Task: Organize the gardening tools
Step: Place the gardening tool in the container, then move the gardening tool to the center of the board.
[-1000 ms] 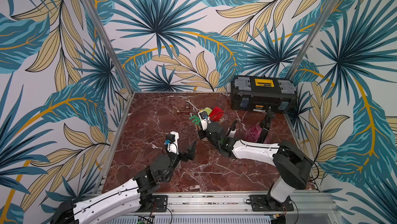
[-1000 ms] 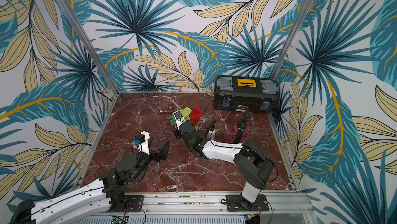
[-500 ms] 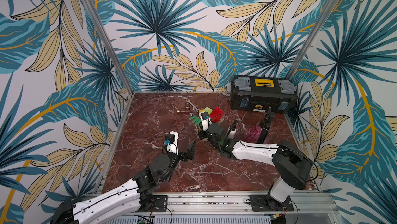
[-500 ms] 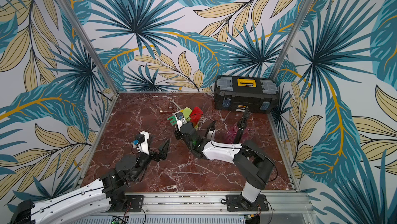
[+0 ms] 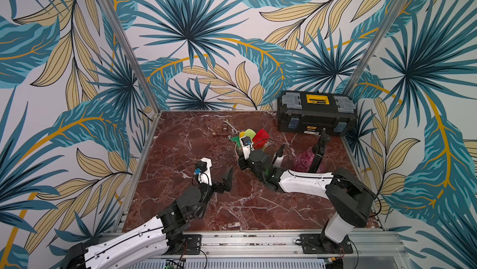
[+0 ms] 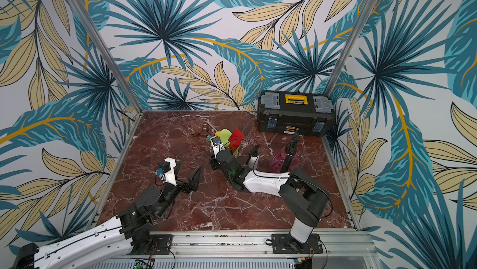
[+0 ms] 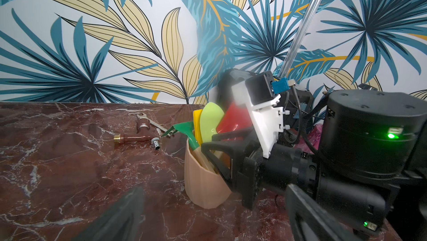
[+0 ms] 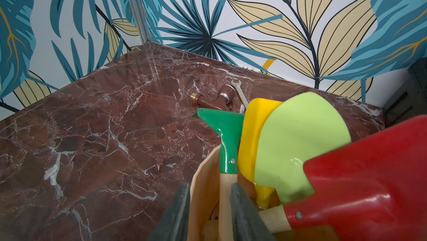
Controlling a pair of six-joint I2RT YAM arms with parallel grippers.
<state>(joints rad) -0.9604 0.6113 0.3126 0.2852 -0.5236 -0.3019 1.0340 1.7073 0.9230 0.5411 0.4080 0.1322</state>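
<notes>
Handles down and heads up, four wooden-handled tools stand in a peach faceted plastic cup (image 7: pixel 203 182) at mid-table, toward the far side. There is one green plastic rake (image 8: pixel 221 131), one yellow plastic spade (image 8: pixel 254 124), one light-green plastic spade (image 8: pixel 300 140) and one red plastic spade (image 8: pixel 369 170). Their long axes run near upright and fan out. The rake leans left with its toothed edge pointing left, and the red spade leans right.

The right gripper (image 8: pixel 210 189) sits at the cup's near rim. Its fingers (image 8: pixel 178 209) are somewhat apart, with the cup wall and the rake's handle between them; whether they press on either I cannot tell.

Just right of the cup, one white spray bottle (image 5: pixel 277 160) stands upright. Further right is one pink round sprayer (image 5: pixel 304 159), its black pump pointing up.

The left gripper (image 6: pixel 187 171) hovers over the red-brown marble tabletop (image 5: pixel 193 151), nearer and to the left. Its jaws are spread wide, hold nothing and are aimed at the cup.

Far-left of the cup lie one metal wrench (image 7: pixel 157 125) and one brown tap-like fitting (image 7: pixel 136 138). One black-and-yellow toolbox (image 5: pixel 316 115) sits in the far right corner.
</notes>
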